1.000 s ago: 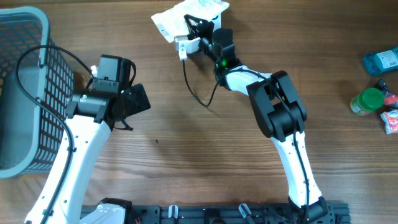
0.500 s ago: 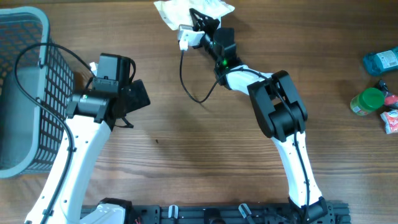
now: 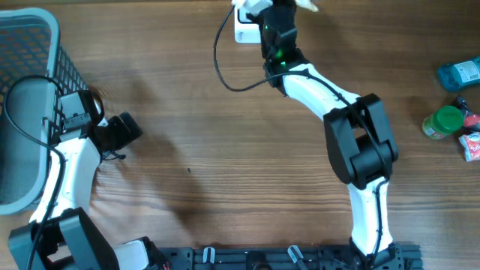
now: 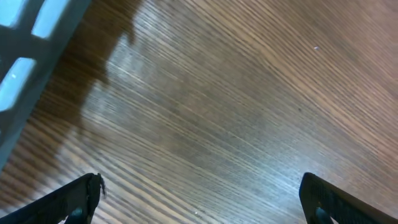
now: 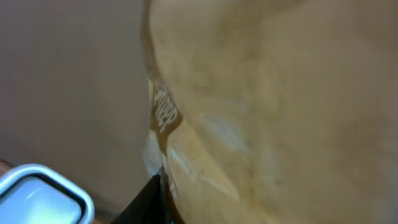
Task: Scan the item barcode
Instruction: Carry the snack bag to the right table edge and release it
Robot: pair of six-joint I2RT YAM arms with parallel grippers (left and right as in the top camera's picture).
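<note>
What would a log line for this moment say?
left gripper: open, empty, beside basket | right gripper: shut on bag, far table edge | scanner: next to bag

Open table (image 3: 225,187) mid-field; basket (image 3: 34,15) walls the left, bottles (image 3: 447,121) crowd the right, right arm's cable (image 3: 216,64) loops far centre.

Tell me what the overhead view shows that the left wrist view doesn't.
Overhead only: the right tool holding the bag by the scanner at the far edge, plus a green-lidded container. Left wrist only: close wood grain between the left tool's wide-open fingertips. Both: the table and grey basket.
</note>
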